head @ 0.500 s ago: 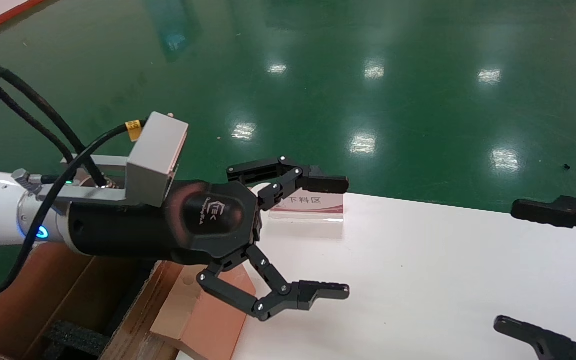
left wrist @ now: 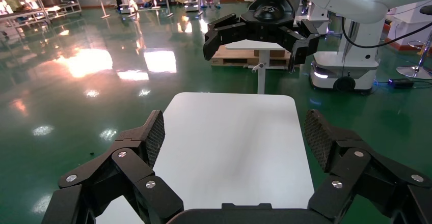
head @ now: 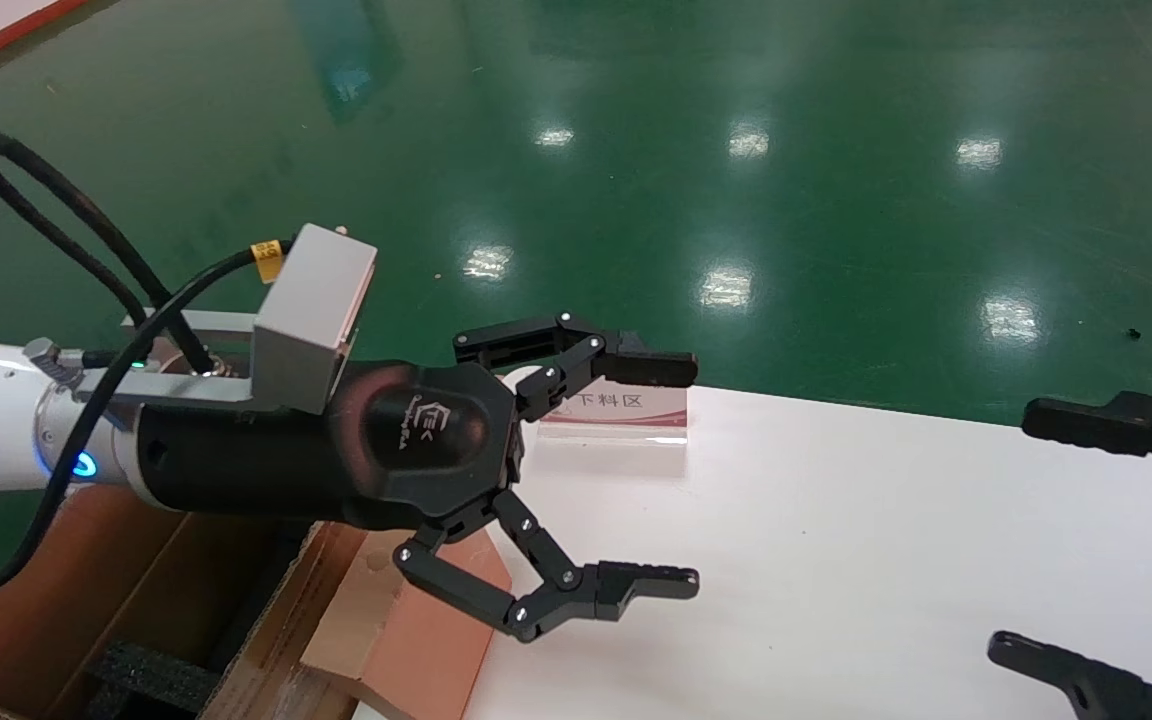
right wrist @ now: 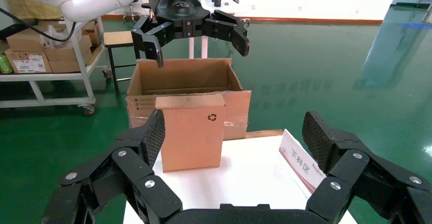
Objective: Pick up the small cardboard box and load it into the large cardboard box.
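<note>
The small cardboard box (head: 416,630) is pinkish-brown and stands upright at the white table's left end. It faces the right wrist view (right wrist: 191,132) with its recycling mark showing. The large cardboard box (head: 86,590) stands open beyond that table end, with black foam (head: 151,675) inside, and also shows in the right wrist view (right wrist: 188,81). My left gripper (head: 693,474) is open and empty. It hovers above the small box and the large box's edge, pointing over the table. My right gripper (head: 1011,530) is open and empty at the table's right end, apart from the small box.
A sign plate (head: 616,415) with red trim stands on the table's (head: 836,560) far edge near the left gripper. Green glossy floor (head: 736,150) surrounds the table. Shelves with cartons (right wrist: 30,56) stand beyond the large box.
</note>
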Robot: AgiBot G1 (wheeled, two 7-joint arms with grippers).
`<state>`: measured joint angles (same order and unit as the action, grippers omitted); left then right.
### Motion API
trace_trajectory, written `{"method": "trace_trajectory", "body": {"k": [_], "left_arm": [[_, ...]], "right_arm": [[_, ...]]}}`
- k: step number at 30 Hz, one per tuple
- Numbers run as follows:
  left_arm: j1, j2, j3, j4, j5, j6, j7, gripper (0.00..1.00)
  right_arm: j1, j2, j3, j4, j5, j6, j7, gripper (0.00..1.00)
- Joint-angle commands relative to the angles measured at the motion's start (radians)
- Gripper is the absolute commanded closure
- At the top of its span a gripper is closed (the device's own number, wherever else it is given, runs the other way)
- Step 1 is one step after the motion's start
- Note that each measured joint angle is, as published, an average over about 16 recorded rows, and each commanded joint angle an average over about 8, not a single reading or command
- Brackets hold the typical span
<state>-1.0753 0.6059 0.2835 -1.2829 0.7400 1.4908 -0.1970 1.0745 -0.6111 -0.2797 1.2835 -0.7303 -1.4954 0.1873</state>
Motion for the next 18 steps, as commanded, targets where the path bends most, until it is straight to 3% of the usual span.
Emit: {"method": "trace_trajectory", "body": {"k": [1,9,18], "left_arm": [[0.001,0.001,-0.001,0.001,-0.002,0.001,0.002,0.0],[-0.032,-0.046,0.037,-0.025,0.098,-0.028,-0.083,0.0],[-0.241,-0.062,0.183,-0.068,0.416,0.038,-0.282,0.0]], "right_arm": [[0.0,0.0,0.0,0.0,0.0,0.0,0.0,0.0],[0.0,0.0,-0.001,-0.001,0.0,0.0,0.0,0.0],[0.001,0.0,-0.001,-0.001,0.001,0.0,-0.001,0.0]]}}
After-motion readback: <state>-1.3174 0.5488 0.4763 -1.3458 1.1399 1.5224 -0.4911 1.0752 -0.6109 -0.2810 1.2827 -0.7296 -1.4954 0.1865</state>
